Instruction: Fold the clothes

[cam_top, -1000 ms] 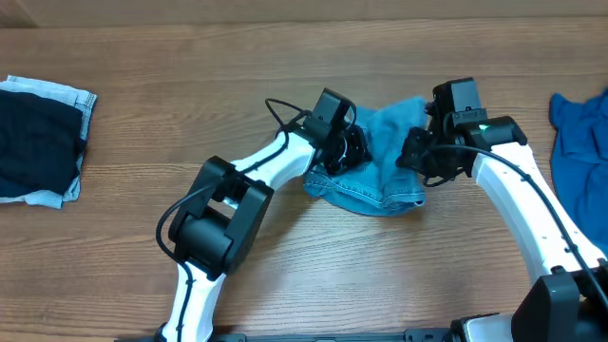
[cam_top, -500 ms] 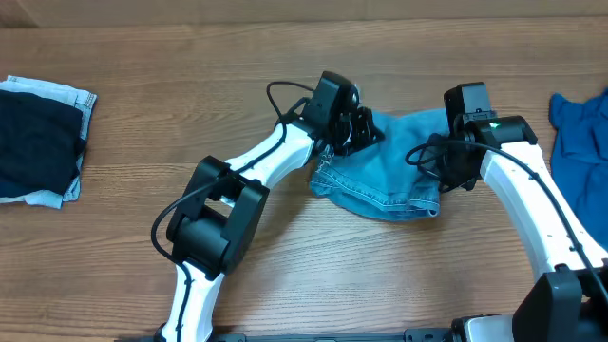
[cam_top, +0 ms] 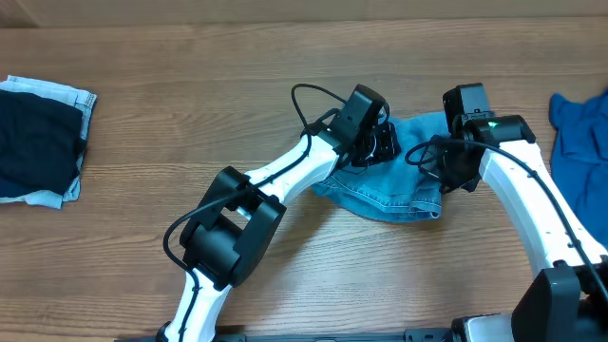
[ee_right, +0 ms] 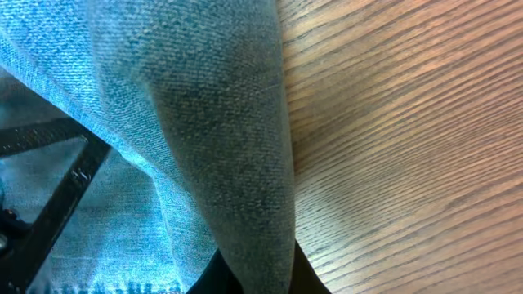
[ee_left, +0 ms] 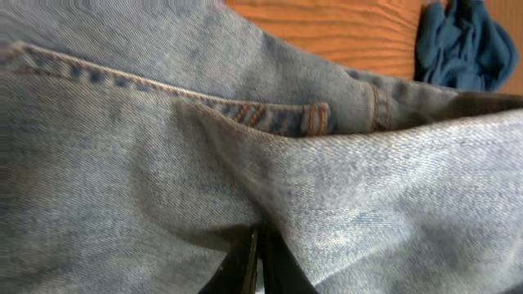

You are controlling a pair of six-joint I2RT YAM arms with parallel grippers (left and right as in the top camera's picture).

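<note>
We see the jeans [cam_top: 394, 190] bunched on the table [cam_top: 285, 57], just off centre toward 3 o'clock. The left tool [cam_top: 380, 144] is at the heap's 11 o'clock edge, pressed together on a denim fold, and cloth fills its wrist view. The right tool [cam_top: 445, 169] is at the heap's 3 o'clock edge, pinching another fold of the same jeans. A navy piece [cam_top: 36, 142] lies far off at 9 o'clock. Bright blue denim [cam_top: 578, 123] sits at the table's 3 o'clock edge, well apart.
</note>
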